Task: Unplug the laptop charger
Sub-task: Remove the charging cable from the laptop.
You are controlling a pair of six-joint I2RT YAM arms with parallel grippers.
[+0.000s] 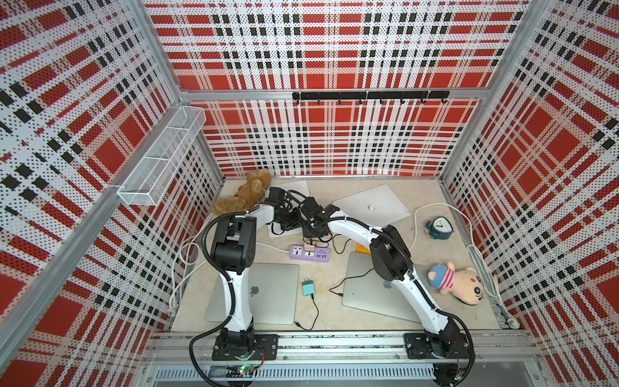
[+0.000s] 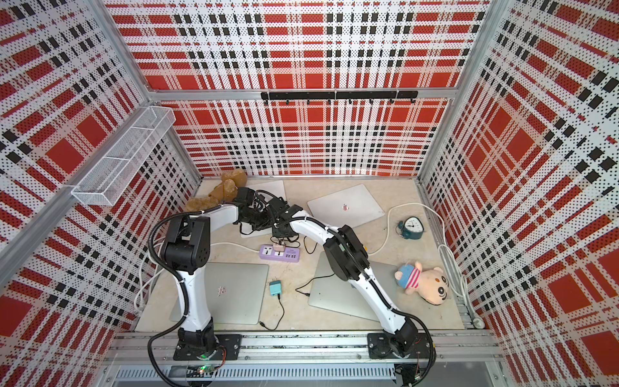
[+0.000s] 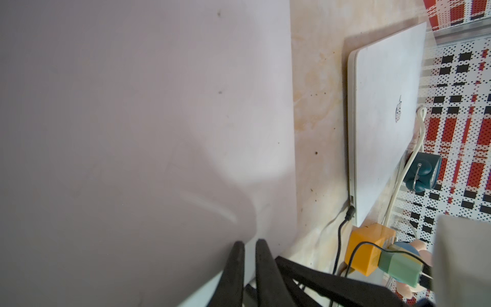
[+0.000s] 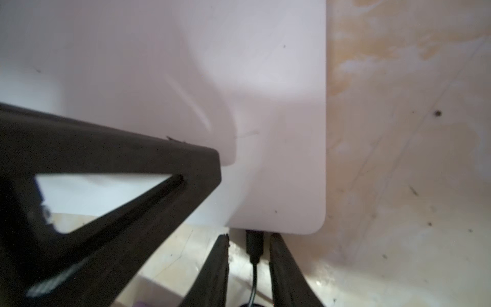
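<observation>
Overhead, arms (image 1: 351, 228) hide plug (image 4: 254, 245); R gripper (image 4: 249, 236) flanks it.

Rear laptop (image 1: 296, 189) — mostly hidden, plug (image 4: 254, 243) blurred

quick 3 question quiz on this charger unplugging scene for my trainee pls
1. True or false: the plug is out of the laptop.
2. What colour is the power strip? A purple, B green, C red.
3. Fill in: the ___ gripper's fingers sit either side of the plug.
Key: 1 false, it sits in the laptop's edge. 2 A. 3 right gripper.
</observation>
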